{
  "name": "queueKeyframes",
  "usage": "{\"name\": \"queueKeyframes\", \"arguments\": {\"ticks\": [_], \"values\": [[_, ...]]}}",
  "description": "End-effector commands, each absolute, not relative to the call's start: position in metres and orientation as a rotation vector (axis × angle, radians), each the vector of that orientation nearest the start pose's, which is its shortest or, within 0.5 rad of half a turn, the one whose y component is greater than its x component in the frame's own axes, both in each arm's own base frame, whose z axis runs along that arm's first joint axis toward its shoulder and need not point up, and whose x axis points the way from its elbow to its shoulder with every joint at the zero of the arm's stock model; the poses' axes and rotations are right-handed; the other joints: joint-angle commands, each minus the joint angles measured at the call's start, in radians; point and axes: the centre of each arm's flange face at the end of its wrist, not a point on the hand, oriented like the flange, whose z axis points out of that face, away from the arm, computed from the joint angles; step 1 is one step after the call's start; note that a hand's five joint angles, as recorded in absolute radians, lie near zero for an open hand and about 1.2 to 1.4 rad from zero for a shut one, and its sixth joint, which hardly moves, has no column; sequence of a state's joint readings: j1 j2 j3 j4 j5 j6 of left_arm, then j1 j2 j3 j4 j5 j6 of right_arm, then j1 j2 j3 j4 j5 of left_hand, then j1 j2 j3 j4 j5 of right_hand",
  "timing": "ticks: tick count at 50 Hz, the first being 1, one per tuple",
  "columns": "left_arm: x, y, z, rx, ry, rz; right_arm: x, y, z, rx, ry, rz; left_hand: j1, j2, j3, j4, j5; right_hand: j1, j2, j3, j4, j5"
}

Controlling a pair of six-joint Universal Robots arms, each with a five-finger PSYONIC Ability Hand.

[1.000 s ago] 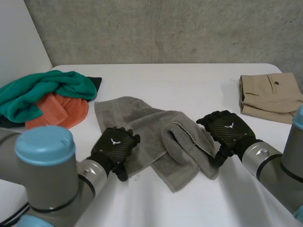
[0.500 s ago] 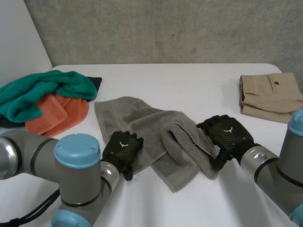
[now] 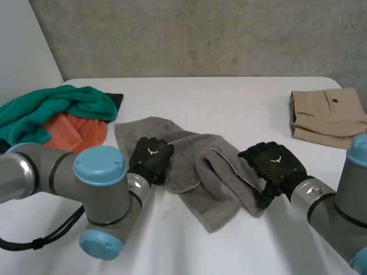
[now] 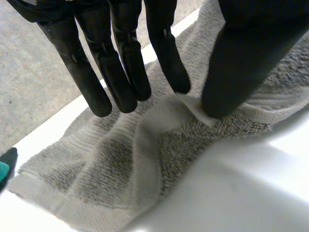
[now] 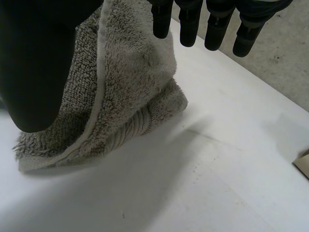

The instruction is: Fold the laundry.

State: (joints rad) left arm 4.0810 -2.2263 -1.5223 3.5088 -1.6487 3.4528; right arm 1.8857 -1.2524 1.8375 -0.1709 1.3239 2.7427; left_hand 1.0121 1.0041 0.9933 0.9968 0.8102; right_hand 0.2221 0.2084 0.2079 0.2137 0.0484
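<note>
Each grey arm carries light-blue round caps. The left robot hand and right robot hand are black, each with a small white emblem.

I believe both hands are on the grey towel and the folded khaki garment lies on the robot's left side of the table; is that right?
Not quite: the head view shows the folded khaki garment on the robot's right side of the table. The left hand and the right hand are indeed both on the grey towel.
</note>
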Motion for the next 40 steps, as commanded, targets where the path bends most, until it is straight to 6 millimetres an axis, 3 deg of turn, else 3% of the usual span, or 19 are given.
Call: {"name": "queueKeyframes", "arguments": {"ticks": [1, 12, 17, 21, 22, 24, 40], "values": [[-0.332, -0.251, 0.12, 1.089, 2.326, -2.029, 0.238, -0.241, 0.152, -1.048, 2.263, -1.645, 0.375, 0.384, 0.394, 0.391, 0.403, -0.048, -0.034, -0.033, -0.039, -0.048], [-0.316, -0.275, 0.113, 1.096, 2.255, -1.954, 0.238, -0.242, 0.153, -1.046, 2.263, -1.652, 0.384, 0.392, 0.403, 0.399, 0.411, -0.048, -0.034, -0.033, -0.039, -0.048], [-0.31, -0.277, 0.126, 1.074, 2.226, -1.972, 0.238, -0.242, 0.153, -1.046, 2.263, -1.652, 0.384, 0.392, 0.403, 0.399, 0.411, -0.048, -0.034, -0.033, -0.039, -0.048], [-0.307, -0.268, 0.137, 1.081, 2.221, -1.98, 0.238, -0.242, 0.153, -1.046, 2.263, -1.652, 0.057, 0.065, 0.075, 0.072, 0.084, -0.048, -0.034, -0.033, -0.039, -0.048], [-0.305, -0.263, 0.138, 1.092, 2.229, -1.966, 0.238, -0.242, 0.153, -1.046, 2.263, -1.652, -0.148, -0.14, -0.129, -0.132, -0.12, -0.048, -0.034, -0.033, -0.039, -0.048], [-0.304, -0.258, 0.138, 1.106, 2.234, -1.952, 0.238, -0.242, 0.153, -1.046, 2.263, -1.652, -0.334, -0.326, -0.315, -0.319, -0.307, -0.048, -0.034, -0.033, -0.039, -0.048], [-0.303, -0.228, 0.127, 1.234, 2.292, -1.896, 0.239, -0.241, 0.153, -1.048, 2.262, -1.65, -0.467, -0.459, -0.448, -0.452, -0.44, -0.048, -0.034, -0.033, -0.039, -0.048]]}}
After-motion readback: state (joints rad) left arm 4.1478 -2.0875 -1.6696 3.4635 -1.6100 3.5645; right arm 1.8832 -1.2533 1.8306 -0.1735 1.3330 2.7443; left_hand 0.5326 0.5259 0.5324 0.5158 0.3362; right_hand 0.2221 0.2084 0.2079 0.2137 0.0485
